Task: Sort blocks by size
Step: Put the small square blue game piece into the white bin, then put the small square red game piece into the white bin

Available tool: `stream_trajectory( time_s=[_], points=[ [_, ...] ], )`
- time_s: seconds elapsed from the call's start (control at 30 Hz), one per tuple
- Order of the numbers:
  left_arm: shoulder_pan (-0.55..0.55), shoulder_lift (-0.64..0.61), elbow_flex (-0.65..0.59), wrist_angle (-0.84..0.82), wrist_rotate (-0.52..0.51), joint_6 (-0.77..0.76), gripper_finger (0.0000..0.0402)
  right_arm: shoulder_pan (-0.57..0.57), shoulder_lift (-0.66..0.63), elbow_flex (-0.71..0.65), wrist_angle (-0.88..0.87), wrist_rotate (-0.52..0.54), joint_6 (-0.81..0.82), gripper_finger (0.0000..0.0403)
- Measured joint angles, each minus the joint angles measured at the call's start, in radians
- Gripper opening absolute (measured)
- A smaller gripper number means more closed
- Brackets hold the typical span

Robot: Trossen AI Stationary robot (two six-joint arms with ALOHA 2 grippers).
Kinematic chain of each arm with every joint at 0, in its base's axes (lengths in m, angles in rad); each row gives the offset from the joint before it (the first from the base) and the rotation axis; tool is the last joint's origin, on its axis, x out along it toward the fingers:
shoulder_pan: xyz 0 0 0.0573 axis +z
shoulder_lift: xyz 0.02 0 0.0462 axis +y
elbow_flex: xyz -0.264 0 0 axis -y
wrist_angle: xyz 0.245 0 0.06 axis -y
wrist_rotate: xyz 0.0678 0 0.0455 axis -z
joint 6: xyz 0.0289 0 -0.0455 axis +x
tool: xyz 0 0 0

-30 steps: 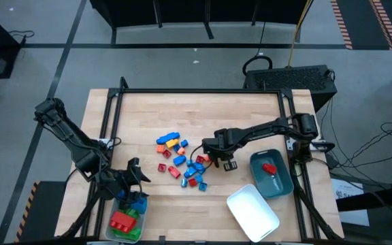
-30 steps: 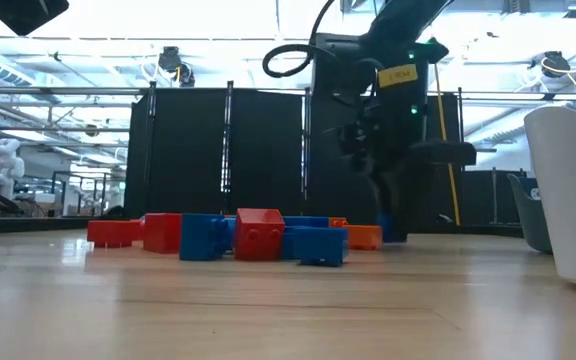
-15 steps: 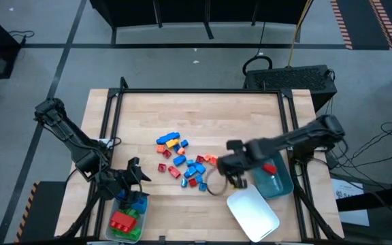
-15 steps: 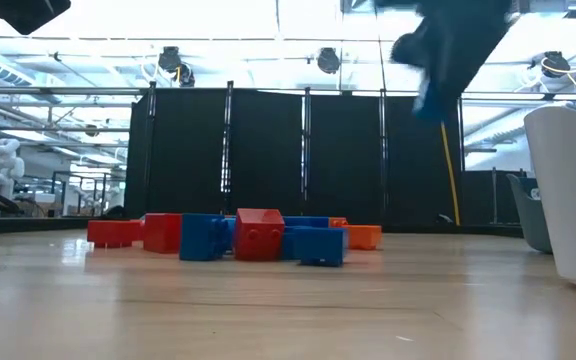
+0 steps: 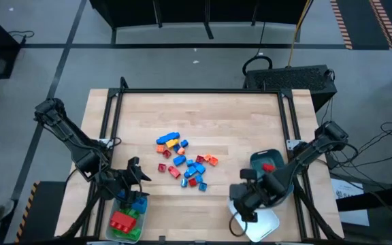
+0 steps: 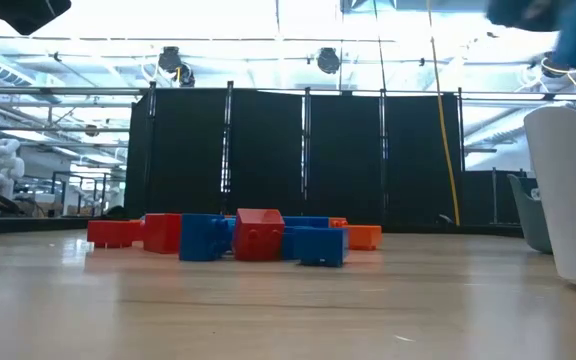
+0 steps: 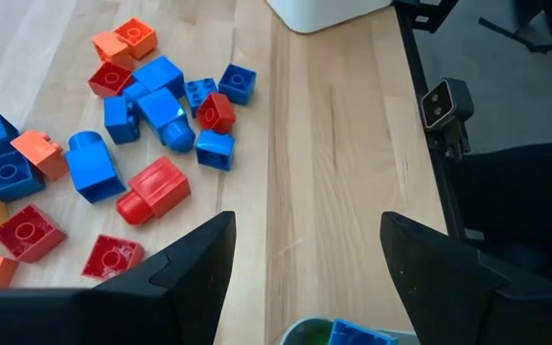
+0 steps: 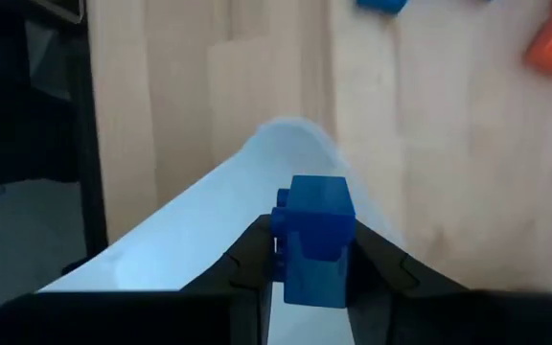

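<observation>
A loose pile of small red, blue and orange blocks (image 5: 182, 163) lies on the wooden table's middle, and it also shows in the low view (image 6: 248, 235) and the left wrist view (image 7: 132, 125). My right gripper (image 5: 242, 203) is shut on a small blue block (image 8: 314, 235) above the white tray (image 5: 260, 218). My left gripper (image 5: 136, 173) is open and empty (image 7: 305, 273) near the table's near left, just beyond the clear tray (image 5: 124, 228), which holds red, green and blue blocks. My right gripper pinches the small blue block by two opposite sides (image 8: 290, 254) between its two fingers. The fingers come from above, pointing down. The block is lifted clear, over the white tray's end (image 8: 257, 172) nearest the pile.
A teal tray (image 5: 278, 180) with a red block (image 5: 269, 168) stands at the right, beside the white tray. A black frame rail (image 5: 295, 129) runs along the table's edges. Bare wood lies at the far side of the pile.
My right gripper has risen from the pile with the small blue block and swung toward the table's near edge and a little to the right, to above the white tray. The block is lifted clear of the table.
</observation>
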Motion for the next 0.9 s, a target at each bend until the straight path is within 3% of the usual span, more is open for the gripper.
stream_trajectory(
  time_s=[0.23, 0.4, 0.63, 0.73, 0.9],
  points=[
    [0.000, 0.000, 0.000, -0.001, -0.005, 0.001, 0.0261, 0.060, 0.026, 0.000, -0.021, 0.001, 0.134, 0.0082],
    [0.005, 0.000, 0.000, 0.001, -0.107, 0.004, 0.0261, 0.072, 0.026, 0.000, -0.021, -0.030, 0.232, 0.0105],
    [0.102, 0.000, 0.000, 0.011, -0.122, 0.091, 0.0261, 0.074, 0.026, 0.000, -0.028, -0.046, 0.257, 0.0147],
    [0.165, 0.000, 0.000, 0.058, -0.067, 0.185, 0.0261, 0.074, 0.026, 0.000, -0.028, -0.047, 0.264, 0.0163],
    [0.305, 0.035, 0.000, 0.246, 0.114, 0.366, 0.0261, 0.074, 0.026, 0.000, -0.028, -0.048, 0.265, 0.0177]
  ],
)
